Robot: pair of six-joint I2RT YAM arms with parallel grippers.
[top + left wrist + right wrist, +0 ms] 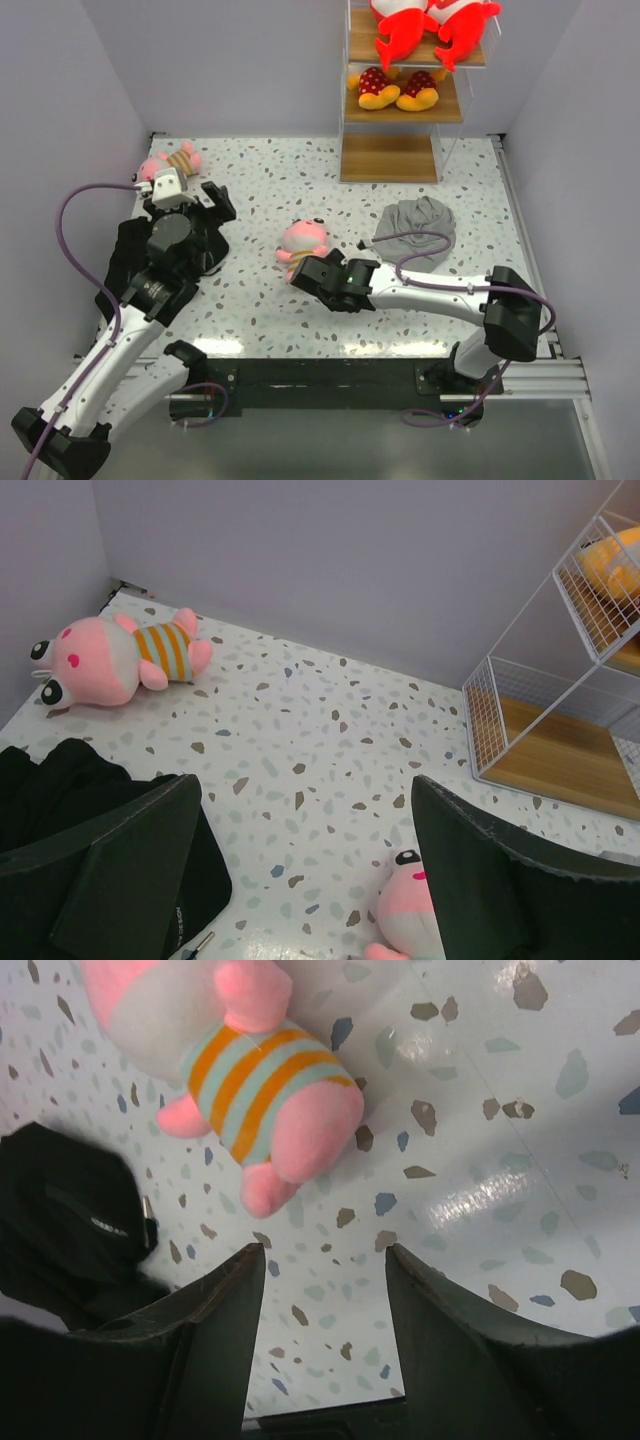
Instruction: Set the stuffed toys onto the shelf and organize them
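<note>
The shelf stands at the back right. Two red-and-white toys lie on its top board, and two yellow-orange toys on the middle board. One pink striped toy lies at the back left, and also shows in the left wrist view. The other pink toy lies mid-table and shows in the right wrist view. My left gripper is open and empty, short of the back-left toy. My right gripper is open and empty, just in front of the middle toy's legs.
A grey cloth lies right of centre, in front of the shelf. A black cloth lies under my left arm and shows in the left wrist view. Walls close the table on three sides.
</note>
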